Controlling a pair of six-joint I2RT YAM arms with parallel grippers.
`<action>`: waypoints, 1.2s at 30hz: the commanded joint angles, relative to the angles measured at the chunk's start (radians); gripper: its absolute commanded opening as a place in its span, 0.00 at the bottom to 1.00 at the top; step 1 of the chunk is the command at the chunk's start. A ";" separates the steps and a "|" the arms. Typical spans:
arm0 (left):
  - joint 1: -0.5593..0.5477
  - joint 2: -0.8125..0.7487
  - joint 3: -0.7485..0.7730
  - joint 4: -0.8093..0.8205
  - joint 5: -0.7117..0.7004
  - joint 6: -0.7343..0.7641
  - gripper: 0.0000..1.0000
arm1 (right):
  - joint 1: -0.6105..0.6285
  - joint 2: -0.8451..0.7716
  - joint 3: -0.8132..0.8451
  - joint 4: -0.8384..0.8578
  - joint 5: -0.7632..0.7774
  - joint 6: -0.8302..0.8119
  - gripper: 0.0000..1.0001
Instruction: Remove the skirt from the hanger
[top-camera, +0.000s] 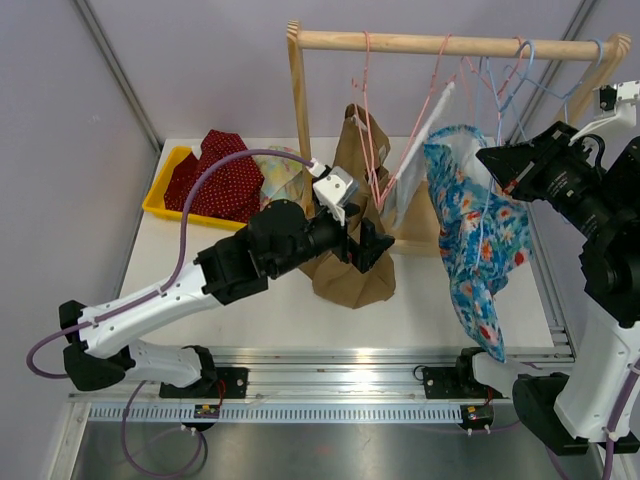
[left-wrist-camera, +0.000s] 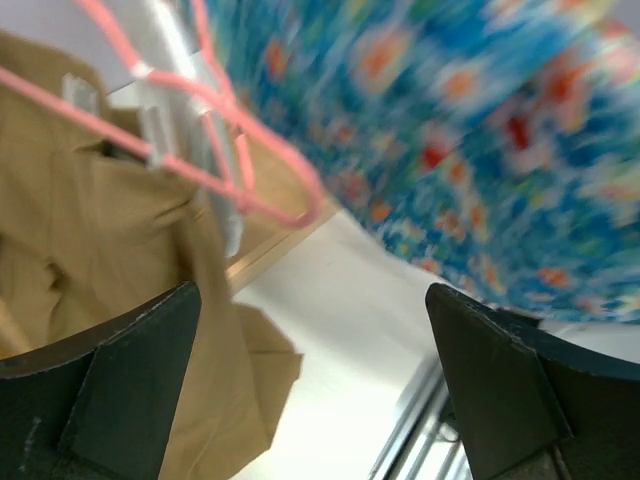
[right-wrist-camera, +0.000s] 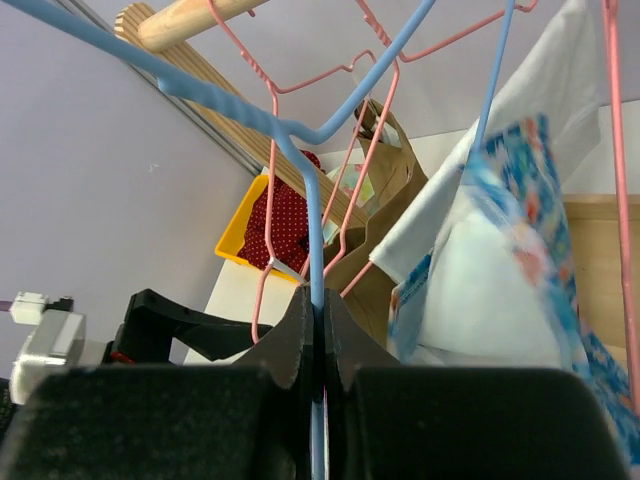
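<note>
Top external shows your yellow bin (top-camera: 158, 196) holding a red dotted cloth (top-camera: 225, 185). The floral skirt (top-camera: 475, 240) hangs from the blue hanger (right-wrist-camera: 314, 230), whose wire your right gripper (right-wrist-camera: 321, 320) pinches; your left gripper (left-wrist-camera: 312, 296) gapes wide, empty.

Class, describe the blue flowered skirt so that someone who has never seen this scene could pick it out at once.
Find the wooden rail over the table and look below its right half. The skirt hangs there. It alone is bright blue with flowers; the brown garment to its left is plain.
</note>
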 joint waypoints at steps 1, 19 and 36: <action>-0.003 0.023 0.092 0.156 0.183 -0.041 0.99 | 0.000 -0.018 0.017 0.063 0.012 -0.013 0.00; -0.173 0.352 0.352 0.090 0.364 -0.081 0.99 | 0.000 -0.008 0.023 0.067 0.015 -0.018 0.00; -0.195 0.746 0.155 -0.151 -0.030 -0.369 0.98 | -0.001 0.056 0.026 0.087 0.096 -0.064 0.00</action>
